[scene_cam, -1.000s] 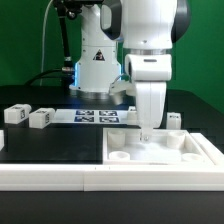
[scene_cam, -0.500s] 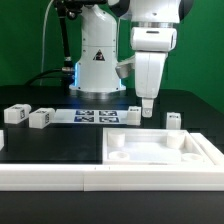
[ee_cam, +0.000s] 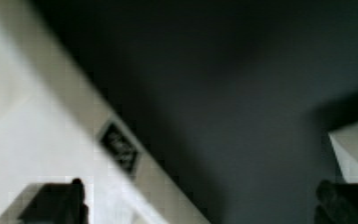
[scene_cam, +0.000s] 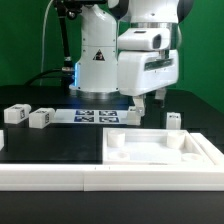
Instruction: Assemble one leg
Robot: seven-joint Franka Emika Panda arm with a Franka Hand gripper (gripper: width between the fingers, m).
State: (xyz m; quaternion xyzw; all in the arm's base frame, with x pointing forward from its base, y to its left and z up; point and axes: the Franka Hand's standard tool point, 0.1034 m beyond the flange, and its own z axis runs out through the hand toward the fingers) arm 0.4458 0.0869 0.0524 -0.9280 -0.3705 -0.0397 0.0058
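Note:
Several small white legs with tags lie on the black table: two at the exterior view's left point(scene_cam: 14, 114) point(scene_cam: 40, 118), one by the marker board point(scene_cam: 131, 115) and one at the right point(scene_cam: 174, 120). The large white board with round corner sockets point(scene_cam: 160, 146) lies in front. My gripper point(scene_cam: 151, 102) hangs above the board's far edge, turned, holding nothing. In the wrist view the gripper point(ee_cam: 202, 205) is open, its dark fingers point(ee_cam: 55, 200) wide apart over dark table. A blurred white part with a tag point(ee_cam: 119, 146) lies beside one finger; I cannot tell which part.
The marker board point(scene_cam: 95, 116) lies flat behind the large board, in front of the robot base point(scene_cam: 95, 65). A white rail point(scene_cam: 60, 176) runs along the table's front edge. Another white piece shows at the wrist view's edge point(ee_cam: 354, 135).
The gripper has lifted off the large board's socket area, risen and turned. It holds nothing. The legs have not moved.

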